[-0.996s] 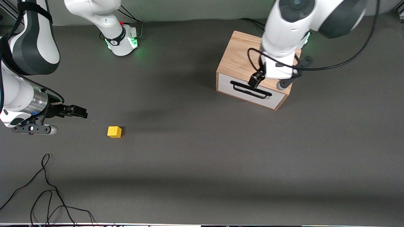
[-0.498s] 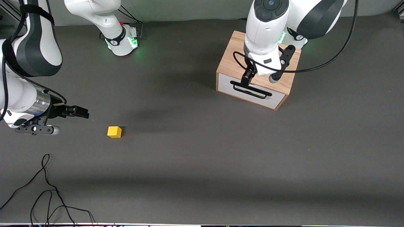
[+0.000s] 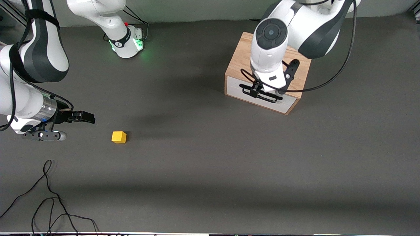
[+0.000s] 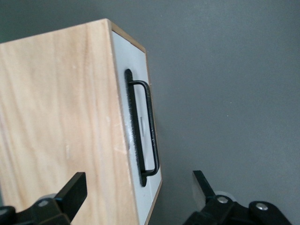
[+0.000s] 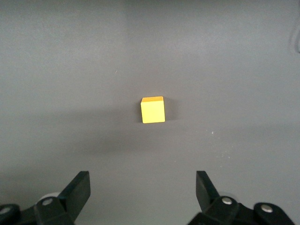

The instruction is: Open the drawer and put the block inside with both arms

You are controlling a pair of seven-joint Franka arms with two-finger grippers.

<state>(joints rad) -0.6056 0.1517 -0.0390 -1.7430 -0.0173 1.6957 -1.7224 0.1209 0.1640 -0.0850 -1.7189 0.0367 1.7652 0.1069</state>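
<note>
Since a second ago, my left arm has swung down over the wooden box [image 3: 241,64], bringing my left gripper [image 3: 266,91] to the black handle [image 3: 261,95] of the drawer [image 3: 262,98], which is shut. This is the opening step: next I must settle around that bar, clench and pull. Left fingers [image 4: 72,190] spread wide, holding nothing. My right gripper [image 3: 77,117] waits, fingers [image 5: 79,187] wide and empty, the block [image 3: 118,137] on the counter [image 3: 210,164] straight ahead of it.
</note>
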